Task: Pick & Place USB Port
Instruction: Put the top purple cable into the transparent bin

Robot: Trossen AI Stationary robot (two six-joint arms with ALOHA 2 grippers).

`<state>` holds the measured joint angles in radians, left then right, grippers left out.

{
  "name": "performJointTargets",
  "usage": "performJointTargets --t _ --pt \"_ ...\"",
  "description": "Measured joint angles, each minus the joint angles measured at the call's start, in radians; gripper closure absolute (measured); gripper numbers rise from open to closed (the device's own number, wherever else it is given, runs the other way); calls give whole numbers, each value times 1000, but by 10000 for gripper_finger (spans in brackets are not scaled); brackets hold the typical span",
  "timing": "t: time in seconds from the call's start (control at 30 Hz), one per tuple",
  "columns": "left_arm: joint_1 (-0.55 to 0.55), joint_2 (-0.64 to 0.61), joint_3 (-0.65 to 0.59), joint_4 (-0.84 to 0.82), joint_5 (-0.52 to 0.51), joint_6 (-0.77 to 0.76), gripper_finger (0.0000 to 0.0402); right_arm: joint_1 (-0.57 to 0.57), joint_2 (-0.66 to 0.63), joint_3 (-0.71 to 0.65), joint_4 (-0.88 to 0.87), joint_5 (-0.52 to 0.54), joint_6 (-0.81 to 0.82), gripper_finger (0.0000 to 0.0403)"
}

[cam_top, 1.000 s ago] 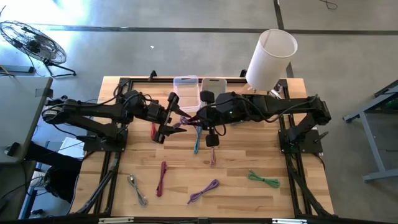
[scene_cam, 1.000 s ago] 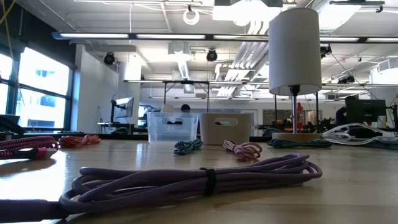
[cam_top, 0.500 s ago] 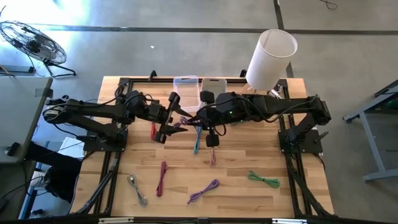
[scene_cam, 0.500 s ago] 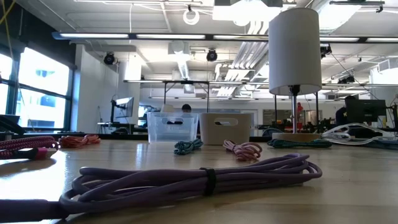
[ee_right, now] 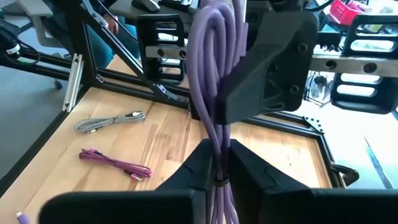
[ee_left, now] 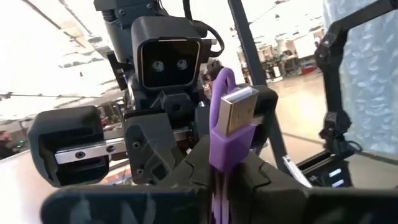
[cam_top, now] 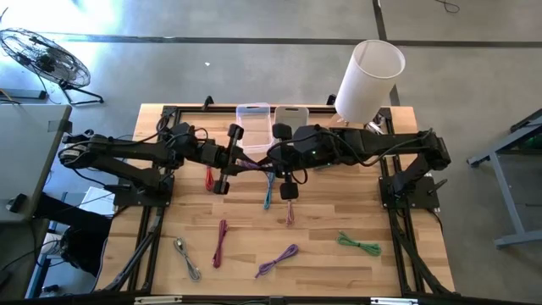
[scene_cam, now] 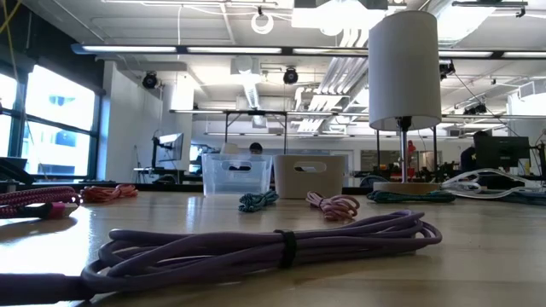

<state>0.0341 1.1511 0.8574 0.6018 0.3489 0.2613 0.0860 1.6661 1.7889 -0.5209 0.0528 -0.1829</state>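
A purple USB cable point(cam_top: 252, 163), coiled in a bundle, hangs in the air between my two grippers over the far middle of the table. My left gripper point(cam_top: 241, 164) comes from the left and is shut on its plug end; the metal plug point(ee_left: 236, 112) sticks out past the fingers. From the right, my right gripper point(cam_top: 269, 161) is shut on the bundle point(ee_right: 214, 74). Just beyond them, at the far edge, stand a clear bin point(cam_top: 253, 119) and a beige bin point(cam_top: 288, 117). My left gripper pinches the purple plug housing point(ee_left: 219, 146) between its two fingers, just behind the metal plug. The fingers come level from the table's left. The plug points past the fingertips, clear of the table. My right gripper pinches several strands of the purple bundle point(ee_right: 216, 146) between its two fingers. They come roughly level from the table's right and lie across the strands. The bundle is lifted clear of the table, its far part running to the left gripper's finger point(ee_right: 267, 62).
Other coiled cables lie on the table: red point(cam_top: 208, 176), teal point(cam_top: 268, 195), pink point(cam_top: 290, 212), magenta point(cam_top: 221, 241), purple point(cam_top: 278, 260), green point(cam_top: 359, 245), grey point(cam_top: 186, 256). A white lamp point(cam_top: 370, 76) stands at the far right corner.
My left gripper has shut on the plug end of the purple cable, which my right gripper kept holding up. Neither arm has shifted otherwise.
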Motion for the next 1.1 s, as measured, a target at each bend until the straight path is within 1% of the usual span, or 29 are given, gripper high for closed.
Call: performJointTargets --t 0.07,0.23,0.37,0.47,0.57,0.67,0.73,0.8,0.87,0.97,1.07,1.1 --pt "0 0 0 -2 9 0 390 0 0 0 1 2 0 353" --pt "0 -1 0 -8 10 0 390 0 0 0 -2 16 20 322" --pt "0 -7 0 -18 13 -2 390 14 -2 1 -28 76 44 292" --pt "13 -32 8 -80 14 1 391 26 -13 1 -58 120 30 263" --pt "35 -65 38 -250 7 9 391 34 -31 1 -83 170 27 233" --pt "56 -95 78 -384 -18 58 391 40 -53 1 -123 213 33 207" --pt "76 -108 119 -485 -41 101 391 41 -72 1 -155 236 56 195" --pt "105 -117 163 -625 -61 165 391 41 -90 1 -176 245 89 188" --pt "148 -112 215 -766 -77 253 391 41 -107 1 -207 249 118 187" --pt "224 -97 280 -966 -79 452 391 41 -126 1 -229 250 143 189" --pt "309 -68 319 -1134 -82 647 391 41 -140 1 -242 248 165 189" --pt "333 -57 326 -1163 -80 710 391 41 -145 1 -247 246 177 189"
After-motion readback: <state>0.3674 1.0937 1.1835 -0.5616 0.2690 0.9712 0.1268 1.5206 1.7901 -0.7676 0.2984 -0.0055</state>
